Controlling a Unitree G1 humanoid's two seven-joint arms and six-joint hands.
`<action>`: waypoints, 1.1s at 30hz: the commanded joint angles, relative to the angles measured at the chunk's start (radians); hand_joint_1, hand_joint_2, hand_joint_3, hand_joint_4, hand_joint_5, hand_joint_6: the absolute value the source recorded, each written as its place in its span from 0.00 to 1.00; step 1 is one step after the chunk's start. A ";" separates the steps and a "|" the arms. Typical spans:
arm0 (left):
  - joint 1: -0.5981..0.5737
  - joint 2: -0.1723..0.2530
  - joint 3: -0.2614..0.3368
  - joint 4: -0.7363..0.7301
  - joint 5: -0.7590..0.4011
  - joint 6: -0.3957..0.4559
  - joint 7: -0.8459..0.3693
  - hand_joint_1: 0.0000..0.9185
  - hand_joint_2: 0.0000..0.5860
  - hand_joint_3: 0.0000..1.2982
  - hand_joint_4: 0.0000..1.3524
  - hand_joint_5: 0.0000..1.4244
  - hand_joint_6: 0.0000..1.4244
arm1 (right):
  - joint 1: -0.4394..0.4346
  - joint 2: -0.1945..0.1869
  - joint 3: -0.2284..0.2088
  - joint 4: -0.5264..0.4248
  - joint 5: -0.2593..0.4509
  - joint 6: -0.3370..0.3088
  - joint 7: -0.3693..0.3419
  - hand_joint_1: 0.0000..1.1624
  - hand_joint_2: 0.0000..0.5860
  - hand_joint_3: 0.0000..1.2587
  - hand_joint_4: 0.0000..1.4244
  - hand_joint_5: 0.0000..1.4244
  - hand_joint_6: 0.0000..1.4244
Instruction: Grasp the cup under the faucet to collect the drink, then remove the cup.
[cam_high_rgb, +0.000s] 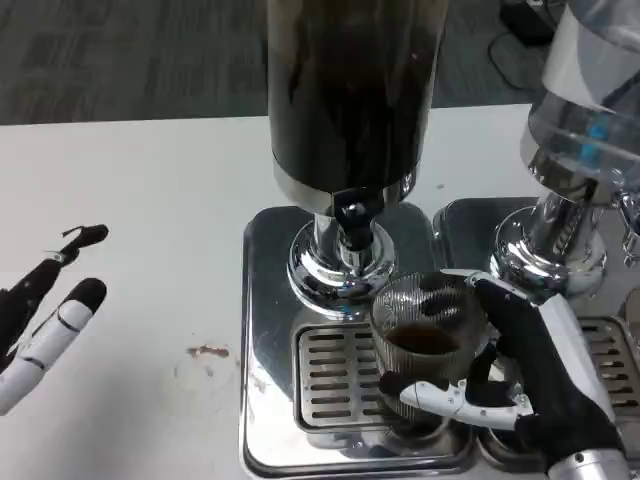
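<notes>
My right hand (520, 385) wraps its fingers (450, 398) round the cup (425, 350). I should lift slowly, level, so nothing spills. My left hand (45, 320) rests open.

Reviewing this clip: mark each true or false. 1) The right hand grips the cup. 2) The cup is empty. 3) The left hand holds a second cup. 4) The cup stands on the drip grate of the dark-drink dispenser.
1) True: the right hand grips the ribbed glass cup.
2) False: dark drink sits in its lower part.
3) False: the left hand holds nothing, fingers apart over the white table.
4) True: it stands on the grate below the dark dispenser.
</notes>
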 joint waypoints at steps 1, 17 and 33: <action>-0.014 0.044 -0.009 0.035 0.028 -0.032 -0.006 0.00 0.37 0.09 0.00 0.01 0.00 | 0.006 0.025 -0.004 -0.054 0.007 -0.016 -0.021 0.82 0.24 0.41 0.40 0.57 0.77; -0.081 0.259 -0.105 0.160 0.267 -0.310 -0.008 0.00 0.37 0.00 0.00 0.00 0.00 | 0.102 0.035 -0.007 -0.156 0.054 -0.042 -0.006 0.82 0.22 0.43 0.43 0.58 0.79; 0.003 0.272 -0.114 0.037 0.430 -0.340 0.067 0.00 0.43 0.00 0.00 0.00 0.00 | 0.146 0.025 -0.025 -0.239 0.142 -0.042 0.046 0.81 0.22 0.44 0.44 0.59 0.80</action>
